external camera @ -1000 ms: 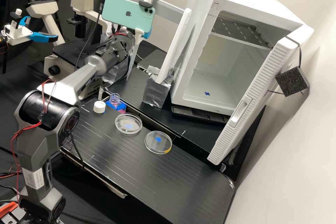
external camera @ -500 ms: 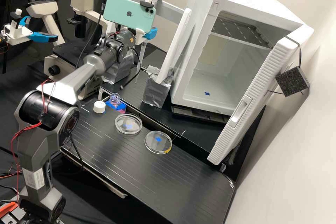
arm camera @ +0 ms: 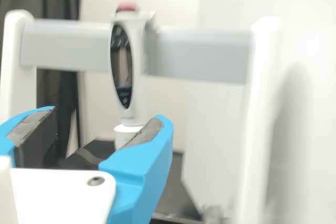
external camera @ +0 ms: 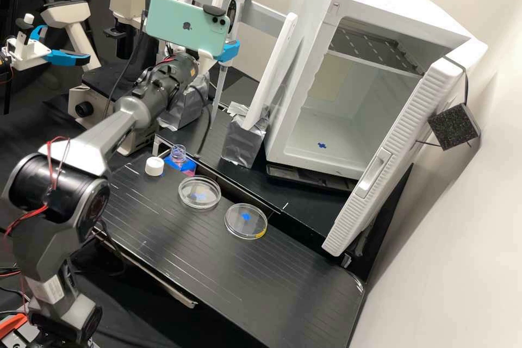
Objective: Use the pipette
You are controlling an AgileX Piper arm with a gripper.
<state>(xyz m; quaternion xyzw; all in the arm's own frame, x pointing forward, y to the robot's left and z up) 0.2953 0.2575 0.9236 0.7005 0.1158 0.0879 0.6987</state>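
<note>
Gripper [arm camera: 102, 118]: fingers were spread, nothing clasped; retreat from the pipette was under way.
Pipette [arm camera: 137, 66]: hung on the rack [arm camera: 68, 45], 12 o'clock from the gripper; contact was hard to tell. The rest of the retreat was left.
Bottle [external camera: 178, 153]: stood uncapped, 7 o'clock; no liquid was drawn.

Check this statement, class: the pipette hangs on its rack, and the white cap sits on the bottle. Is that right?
Not quite: the high view shows the white cap off the bottle, on the bench beside it. The pipette does hang on its rack.
</note>
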